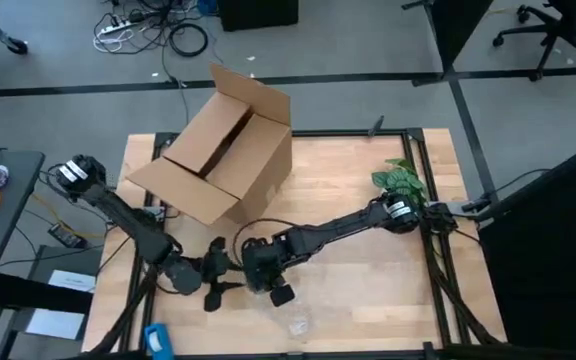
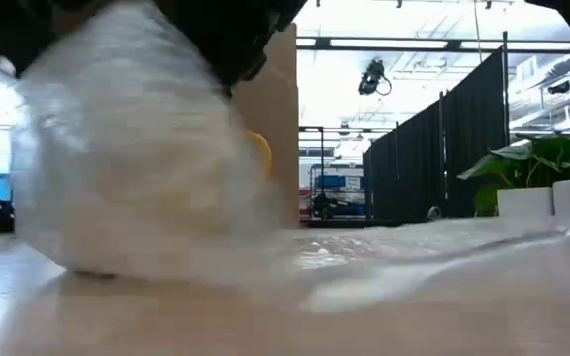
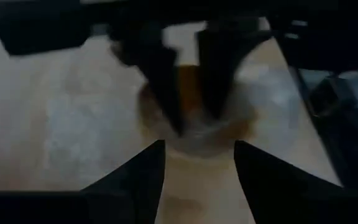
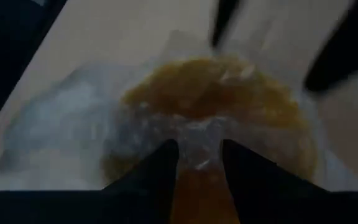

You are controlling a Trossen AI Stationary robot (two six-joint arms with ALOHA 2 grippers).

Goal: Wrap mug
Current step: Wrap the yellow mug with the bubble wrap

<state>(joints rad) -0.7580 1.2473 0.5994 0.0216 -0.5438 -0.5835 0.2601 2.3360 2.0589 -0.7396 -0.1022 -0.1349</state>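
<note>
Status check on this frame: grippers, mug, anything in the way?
Left gripper open, facing mug. Right gripper open over mug under clear plastic sheet. Cardboard box behind, not blocking.

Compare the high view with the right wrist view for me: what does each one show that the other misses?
Only the high view shows the cardboard box, the plant and both arms meeting near the table's front. Only the right wrist view shows the mug under the clear plastic sheet, close up. Both show the right gripper.
</note>
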